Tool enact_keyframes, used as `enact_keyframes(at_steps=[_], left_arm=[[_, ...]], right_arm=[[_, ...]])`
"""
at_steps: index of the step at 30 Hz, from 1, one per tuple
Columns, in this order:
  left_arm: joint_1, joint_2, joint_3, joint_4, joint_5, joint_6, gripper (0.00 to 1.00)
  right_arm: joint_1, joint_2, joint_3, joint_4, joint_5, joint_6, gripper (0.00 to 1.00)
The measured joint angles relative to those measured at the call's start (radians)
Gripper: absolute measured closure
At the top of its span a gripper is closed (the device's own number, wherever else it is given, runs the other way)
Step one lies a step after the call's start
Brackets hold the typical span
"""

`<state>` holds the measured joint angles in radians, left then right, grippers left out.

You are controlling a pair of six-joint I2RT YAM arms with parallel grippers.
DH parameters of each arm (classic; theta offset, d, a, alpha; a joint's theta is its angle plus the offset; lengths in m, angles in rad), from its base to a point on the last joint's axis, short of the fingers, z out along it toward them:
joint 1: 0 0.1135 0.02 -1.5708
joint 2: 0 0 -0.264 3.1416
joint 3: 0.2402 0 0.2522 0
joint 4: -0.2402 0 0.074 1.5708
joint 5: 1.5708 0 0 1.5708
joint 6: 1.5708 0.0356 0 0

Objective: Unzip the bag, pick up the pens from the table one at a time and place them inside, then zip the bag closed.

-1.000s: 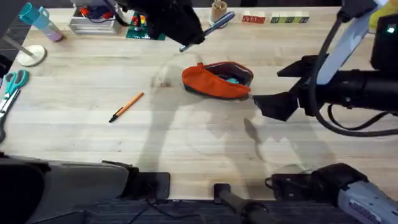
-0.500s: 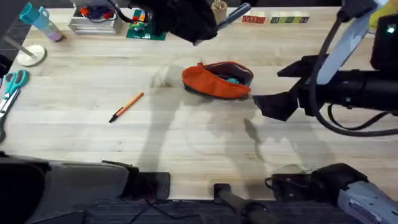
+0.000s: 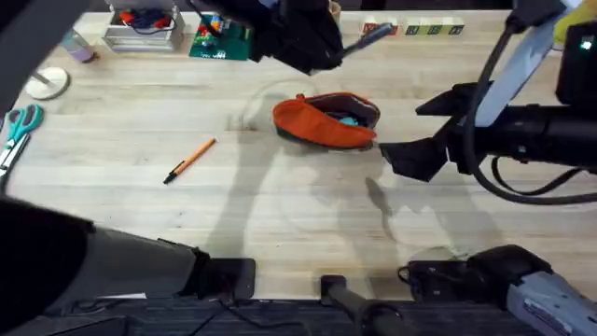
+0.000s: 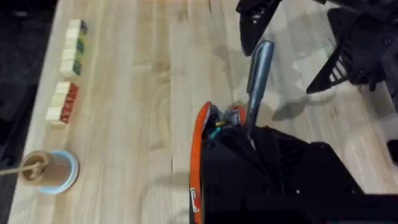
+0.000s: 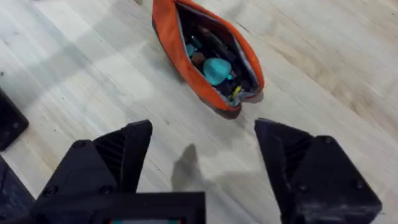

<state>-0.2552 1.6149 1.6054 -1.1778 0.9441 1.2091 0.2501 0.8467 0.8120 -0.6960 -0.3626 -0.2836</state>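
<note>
The orange bag (image 3: 325, 121) lies open at the middle of the table (image 3: 280, 205), with teal and dark items inside. My left gripper (image 3: 328, 45) hangs high over the far side, shut on a grey pen (image 3: 370, 34). In the left wrist view that grey pen (image 4: 257, 78) sticks out from the left gripper (image 4: 251, 135) above the bag (image 4: 200, 149). An orange pen (image 3: 189, 161) lies on the wood to the left of the bag. My right gripper (image 3: 417, 155) waits open just right of the bag, and its wrist view shows the right gripper (image 5: 204, 155) with the open bag (image 5: 208, 59) in front of it.
Teal scissors (image 3: 20, 124) lie at the left edge near a white roll (image 3: 47, 82). A green baseplate (image 3: 221, 39), a tray of items (image 3: 140, 28) and a row of wooden blocks (image 3: 412, 30) line the far edge. A paper cup (image 4: 51, 171) stands by the blocks.
The left arm has carried the grey pen to the right along the far side, now beyond the bag's far side. The right arm, bag and orange pen have not moved.
</note>
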Motion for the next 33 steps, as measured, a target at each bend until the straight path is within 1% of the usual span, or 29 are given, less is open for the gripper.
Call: enact_keyframes(at_steps=[3,14,27,33], left_arm=[[-0.01,0.031,0.0,0.005,0.002,0.015,0.957],[-0.01,0.139,0.0,0.012,-0.002,0.026,0.957],[-0.01,0.182,0.0,0.013,0.014,0.026,0.957],[-0.01,0.244,0.0,0.018,0.014,0.026,0.957]], right_arm=[[0.0,0.0,0.0,0.0,0.0,0.0,0.004],[0.0,0.0,0.0,0.0,0.0,0.0,0.004],[0.0,0.0,0.0,0.0,0.0,0.0,0.004],[0.0,0.0,0.0,0.0,0.0,0.0,0.004]])
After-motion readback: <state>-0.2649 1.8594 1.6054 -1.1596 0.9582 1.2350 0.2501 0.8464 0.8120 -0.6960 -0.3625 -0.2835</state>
